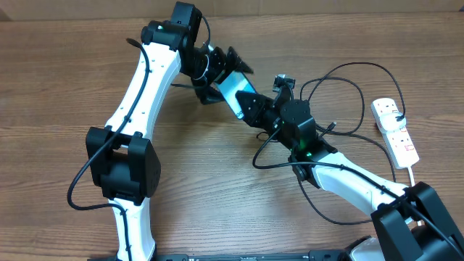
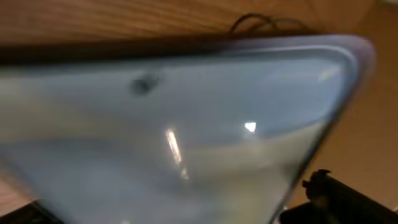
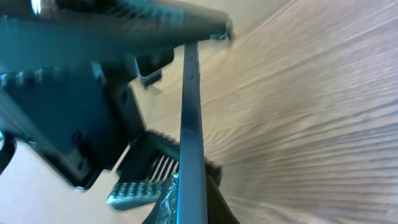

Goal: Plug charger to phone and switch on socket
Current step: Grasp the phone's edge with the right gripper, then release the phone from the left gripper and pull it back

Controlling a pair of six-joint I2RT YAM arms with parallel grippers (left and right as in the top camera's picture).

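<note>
The phone (image 1: 232, 88), with a light blue screen, is held off the table by my right gripper. My left gripper (image 1: 220, 75) is letting go of its far end at the upper left. My right gripper (image 1: 251, 109) is shut on its near end. The left wrist view is filled with the blurred phone screen (image 2: 186, 124). The right wrist view shows the phone edge-on (image 3: 189, 112) between my right gripper's fingers (image 3: 186, 199). The charger cable (image 1: 360, 94) lies in black loops to the right; its plug tip is hidden. The white socket (image 1: 395, 129) lies at the far right.
The socket's white lead (image 1: 413, 174) runs down toward the right arm's base. Cable loops also lie under the right arm (image 1: 290, 165). The left gripper body (image 3: 81, 106) fills the upper left of the right wrist view. Bare wooden table (image 1: 58, 80) lies left.
</note>
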